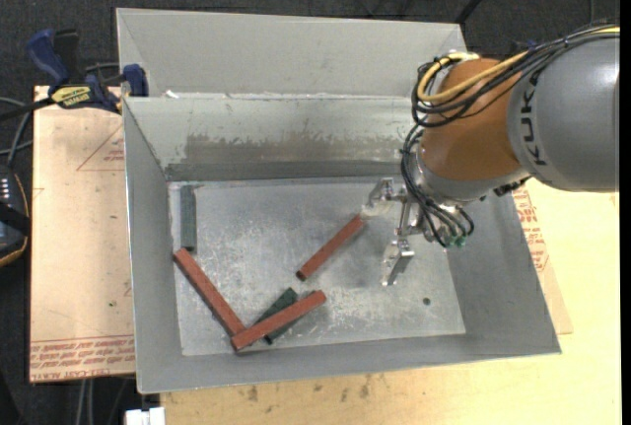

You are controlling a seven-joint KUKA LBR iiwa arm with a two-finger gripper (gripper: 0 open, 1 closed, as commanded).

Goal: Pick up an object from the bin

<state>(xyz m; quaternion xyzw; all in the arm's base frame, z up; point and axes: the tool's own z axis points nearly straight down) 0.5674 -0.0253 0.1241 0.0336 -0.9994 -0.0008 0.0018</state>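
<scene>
At the left of the bin (pixel 150 246) a grey-green stick (pixel 185 219) lay along the wall. Below it a long red-brown stick (pixel 205 291) ran down to meet a shorter red-brown stick (pixel 281 318), with a small dark stick (pixel 282 302) tucked against that one. Nearer the middle a lone red-brown stick (pixel 330 248) lay slanted and clear of the others. To the right of it, near its upper end, the tool (pixel 393 271) hung low over bare floor, holding nothing that we could see; whether it was spread or pressed together we could not tell. We judged the step to be the approach, with no grasp made. The next move, we thought, called for shifting left over the lone stick, turning to straddle its narrow width, and lowering.
</scene>
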